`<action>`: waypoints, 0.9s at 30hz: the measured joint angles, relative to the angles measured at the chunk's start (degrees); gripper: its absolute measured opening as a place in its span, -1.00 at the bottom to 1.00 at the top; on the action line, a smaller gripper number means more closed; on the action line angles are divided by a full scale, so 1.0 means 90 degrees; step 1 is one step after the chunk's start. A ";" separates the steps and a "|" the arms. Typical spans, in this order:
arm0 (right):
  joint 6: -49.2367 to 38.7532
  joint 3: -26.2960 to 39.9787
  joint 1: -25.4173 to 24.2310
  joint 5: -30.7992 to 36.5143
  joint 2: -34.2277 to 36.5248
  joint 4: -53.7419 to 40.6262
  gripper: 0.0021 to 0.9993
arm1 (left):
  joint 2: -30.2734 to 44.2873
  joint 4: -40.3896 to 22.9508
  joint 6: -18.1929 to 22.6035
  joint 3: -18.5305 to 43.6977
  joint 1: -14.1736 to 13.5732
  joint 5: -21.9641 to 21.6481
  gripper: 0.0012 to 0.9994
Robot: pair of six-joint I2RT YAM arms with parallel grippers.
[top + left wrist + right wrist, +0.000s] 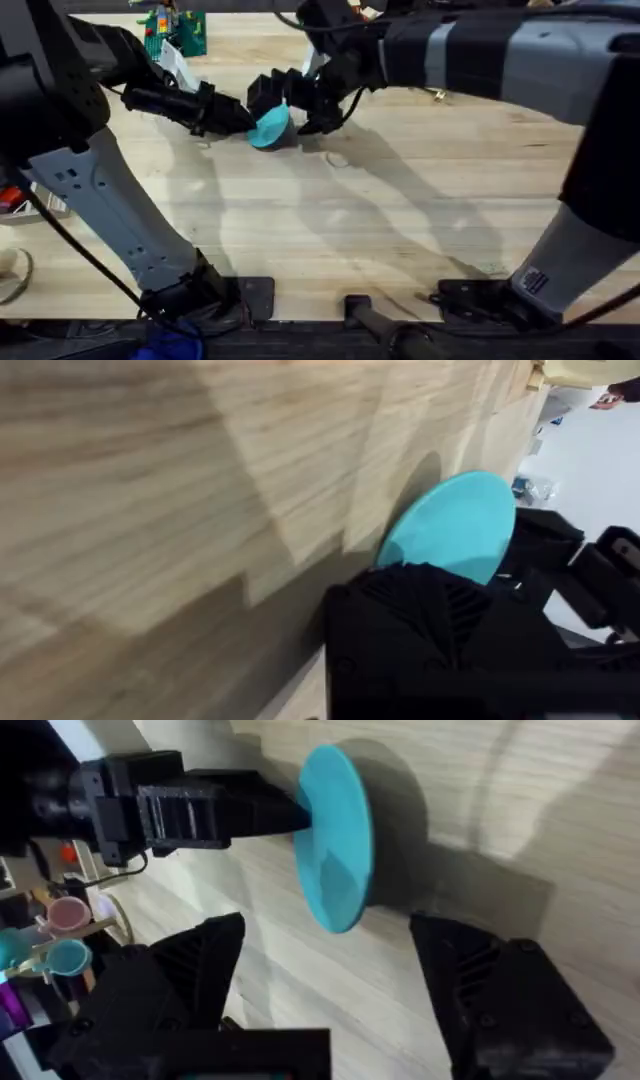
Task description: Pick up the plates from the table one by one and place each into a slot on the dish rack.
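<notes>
The cyan-blue plate (271, 127) stands on edge on the table (330, 230), near the far middle of the tabletop, and serves as the reference for what follows. In the overhead view the left gripper (237, 118) reaches the plate from the left, its tip at the plate's rim, while the right gripper (292, 102) sits just behind and to the right of the plate. The overhead view does not resolve the finger positions of either gripper. The right wrist view supplies this: the right gripper's two fingers (505, 995) are spread wide, one on each side of the plate, and neither touches it. The same view shows the left gripper (285, 815) pinching the plate at its upper rim, fingers clamped together on it, and the plate's lower edge resting on the wood. The left wrist view shows the plate's flat face (452, 525) beyond the gripper's dark body, with its shadow cast on the table planks. At the table's far left corner, well apart from the plate, lies a green baseplate (190, 35).
</notes>
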 joint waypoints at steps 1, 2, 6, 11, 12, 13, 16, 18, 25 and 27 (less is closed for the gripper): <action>0.0040 0.0000 0.0030 0.0000 0.0044 0.0033 0.99 | 0.0000 0.0000 0.0000 0.0000 0.0000 0.0000 -0.92; 0.0071 0.0000 0.0054 -0.0002 0.0087 0.0054 0.99 | 0.0000 0.0000 0.0000 0.0000 0.0002 0.0000 -0.92; 0.0171 0.0000 0.0105 0.0007 0.0211 0.0137 0.99 | 0.0000 0.0000 0.0000 0.0000 0.0002 0.0000 -0.92; 0.0234 0.0000 0.0110 0.0156 0.0220 0.0162 0.99 | 0.0001 0.0002 0.0000 0.0000 0.0000 0.0000 -0.92; 0.0234 0.0000 0.0110 0.0184 0.0220 0.0170 0.99 | 0.0000 0.0002 0.0000 0.0000 0.0000 0.0000 -0.92; 0.0239 0.0000 0.0110 0.0212 0.0223 0.0202 0.98 | 0.0000 0.0002 0.0000 0.0000 0.0001 0.0000 -0.92; 0.0283 0.0002 0.0113 0.0248 0.0223 0.0363 0.98 | 0.0000 0.0002 0.0000 0.0000 0.0002 0.0000 -0.92; 0.0349 0.0002 0.0115 0.0265 0.0256 0.0490 0.97 | 0.0000 0.0000 0.0000 0.0000 0.0002 0.0000 -0.92; 0.0576 0.0005 0.0127 0.0396 0.0509 0.0707 0.79 | 0.0000 0.0002 0.0000 0.0000 0.0000 0.0000 -0.92; 0.0611 0.0005 0.0127 0.0481 0.0514 0.0838 0.61 | 0.0000 0.0002 0.0000 0.0000 0.0002 0.0000 -0.92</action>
